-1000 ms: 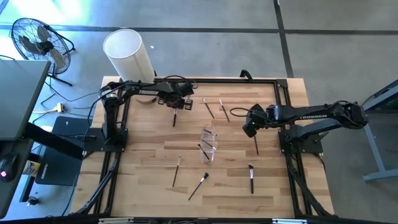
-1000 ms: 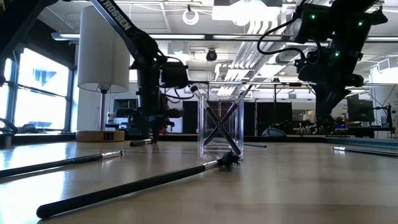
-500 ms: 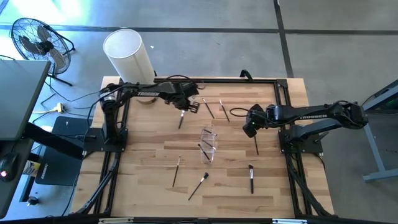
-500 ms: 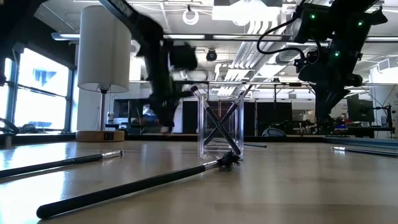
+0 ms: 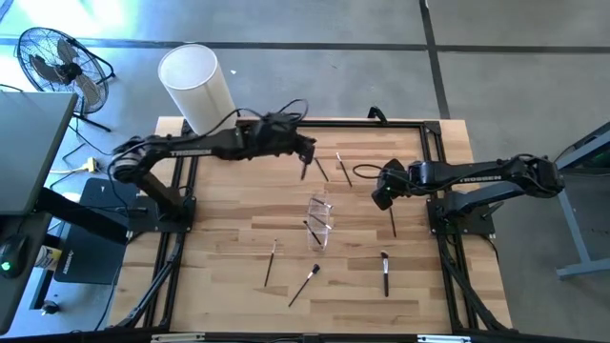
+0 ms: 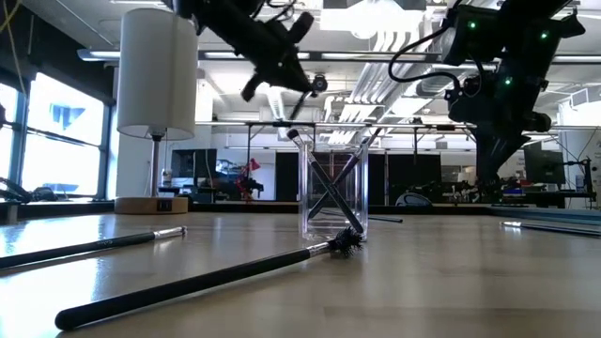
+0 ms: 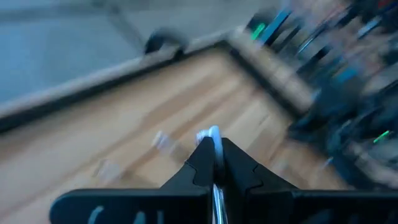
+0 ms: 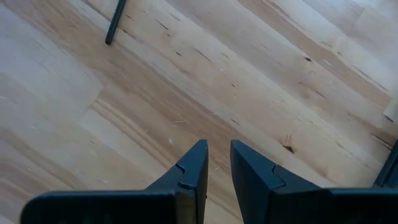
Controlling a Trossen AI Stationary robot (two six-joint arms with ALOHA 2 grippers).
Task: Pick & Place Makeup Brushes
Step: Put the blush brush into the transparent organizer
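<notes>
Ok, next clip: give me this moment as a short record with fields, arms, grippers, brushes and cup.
left gripper: shut on a makeup brush, lifted above the table's far side
right gripper: empty, slightly parted, above bare wood
clear cup: mid-table, holds crossed brushes
loose brushes: several flat on the table, near and far of the cup

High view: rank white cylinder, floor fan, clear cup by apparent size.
1. White cylinder and floor fan: similar in the picture, and the fan sits lower on the floor, so unranked.
2. Clear cup, clearly smallest.
</notes>
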